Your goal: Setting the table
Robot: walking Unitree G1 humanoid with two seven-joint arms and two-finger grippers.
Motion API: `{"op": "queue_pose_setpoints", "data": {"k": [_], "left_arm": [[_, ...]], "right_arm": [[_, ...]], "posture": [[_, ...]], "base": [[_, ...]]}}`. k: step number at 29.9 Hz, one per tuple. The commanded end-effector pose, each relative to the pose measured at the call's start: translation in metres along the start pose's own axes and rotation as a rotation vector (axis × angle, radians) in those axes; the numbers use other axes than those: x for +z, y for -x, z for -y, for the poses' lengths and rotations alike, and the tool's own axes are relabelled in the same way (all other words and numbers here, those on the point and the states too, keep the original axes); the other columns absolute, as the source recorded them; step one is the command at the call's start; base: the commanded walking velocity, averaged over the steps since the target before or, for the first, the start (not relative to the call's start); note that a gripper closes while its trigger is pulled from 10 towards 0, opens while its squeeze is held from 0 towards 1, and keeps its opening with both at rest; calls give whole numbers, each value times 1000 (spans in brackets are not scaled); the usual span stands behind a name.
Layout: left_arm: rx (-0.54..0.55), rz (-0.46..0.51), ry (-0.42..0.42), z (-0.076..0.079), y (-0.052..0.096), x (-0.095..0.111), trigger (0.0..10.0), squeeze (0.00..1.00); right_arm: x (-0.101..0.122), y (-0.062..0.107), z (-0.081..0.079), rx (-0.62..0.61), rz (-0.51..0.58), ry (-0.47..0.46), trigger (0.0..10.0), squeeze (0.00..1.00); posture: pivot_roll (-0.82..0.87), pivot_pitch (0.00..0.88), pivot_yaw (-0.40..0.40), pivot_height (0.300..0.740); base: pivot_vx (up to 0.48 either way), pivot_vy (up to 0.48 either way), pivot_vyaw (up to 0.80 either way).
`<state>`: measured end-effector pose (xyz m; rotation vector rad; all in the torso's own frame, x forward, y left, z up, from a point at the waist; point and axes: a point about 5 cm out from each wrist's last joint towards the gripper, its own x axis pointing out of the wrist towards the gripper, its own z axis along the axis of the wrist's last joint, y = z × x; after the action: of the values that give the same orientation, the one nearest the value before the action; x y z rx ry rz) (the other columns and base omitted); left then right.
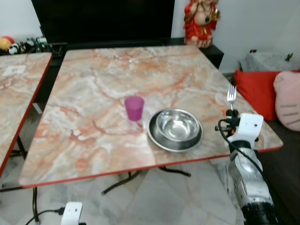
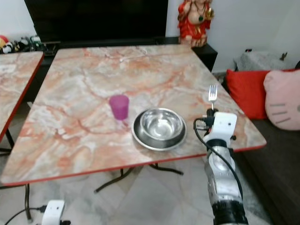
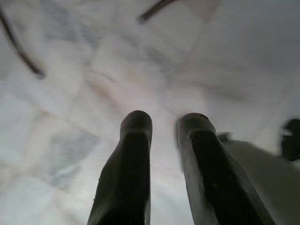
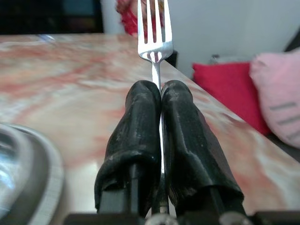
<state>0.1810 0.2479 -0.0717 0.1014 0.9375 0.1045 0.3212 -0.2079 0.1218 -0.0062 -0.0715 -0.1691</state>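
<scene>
Right claw (image 4: pixel 161 101) clamped on fork (image 4: pixel 154 28) | left claw (image 3: pixel 164 124) apart | bowl (image 1: pixel 176 125) beside cup (image 1: pixel 134 107)

A red and gold statue (image 1: pixel 200 21) stands on a dark cabinet (image 1: pixel 213 52) beyond the table's far right corner. To the right lie a red cushion (image 1: pixel 255 91) and, touching it, a pink cushion (image 1: pixel 287 99). A second marble table (image 1: pixel 18 89) stands at left, small toys (image 1: pixel 18 44) behind it. The left arm's white camera mount is above the tiled floor (image 1: pixel 154 197)
</scene>
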Motion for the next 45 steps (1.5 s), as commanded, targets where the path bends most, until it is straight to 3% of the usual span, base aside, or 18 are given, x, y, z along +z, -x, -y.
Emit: {"op": "queue_pose_setpoints", "data": {"k": [1,20,45], "left_arm": [[5,-25,1,-1,1,-6,10000,0],[14,-40,8,-13,5,-15,10000,0],[24,-45,25,-18,6,-18,10000,0]], "right_arm": [[2,-1,2,-5,0,-6,10000,0],[1,-2,-7,34,-10,-10,10000,0],[1,-3,-15,70,-7,-12,10000,0]], "posture": [[27,4,-30,740],[28,16,-33,740],[29,20,-38,740]], "base": [[0,0,0],[0,0,0],[223,0,0]]}}
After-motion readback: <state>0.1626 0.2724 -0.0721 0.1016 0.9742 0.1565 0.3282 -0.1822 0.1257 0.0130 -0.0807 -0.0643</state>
